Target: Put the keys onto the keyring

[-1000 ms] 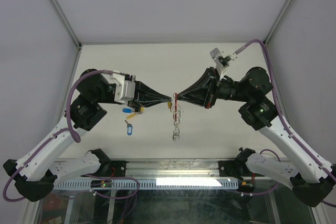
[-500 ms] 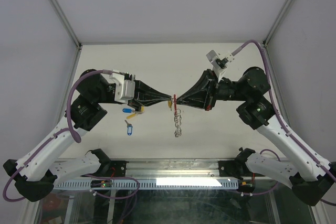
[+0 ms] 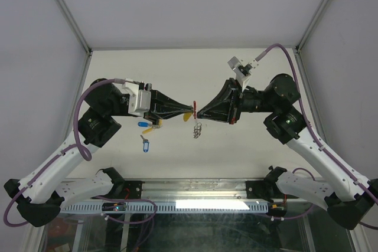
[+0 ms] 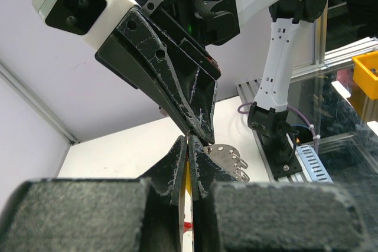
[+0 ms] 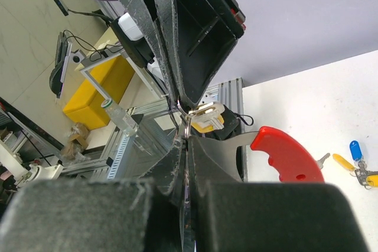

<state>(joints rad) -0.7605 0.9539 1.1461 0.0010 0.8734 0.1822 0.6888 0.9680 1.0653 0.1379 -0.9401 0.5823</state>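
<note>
Both grippers meet tip to tip above the table's middle. My left gripper (image 3: 192, 109) (image 4: 188, 143) is shut on a yellow-tagged key (image 3: 188, 117) (image 5: 207, 116), whose yellow shows between its fingers (image 4: 177, 163). The right gripper (image 3: 199, 112) (image 5: 188, 141) is shut on the thin metal loop of the keyring (image 3: 197, 128). The keyring's red crescent (image 5: 286, 154) sticks out sideways and its silvery chain hangs bunched below the tips. On the table to the left lie a blue-tagged key (image 3: 143, 124) beside a yellow-tagged one (image 3: 155, 127), and a second blue-tagged key (image 3: 143, 144) nearer the front.
White walls with metal posts (image 3: 65, 10) close off the table on three sides. The arm bases and a rail (image 3: 195, 196) run along the near edge. The loose keys (image 5: 354, 149) lie just in front of the left gripper.
The hanging chain has drawn up into a shorter bunch under the tips. The right wrist has shifted slightly left and turned. The left gripper has held its place.
</note>
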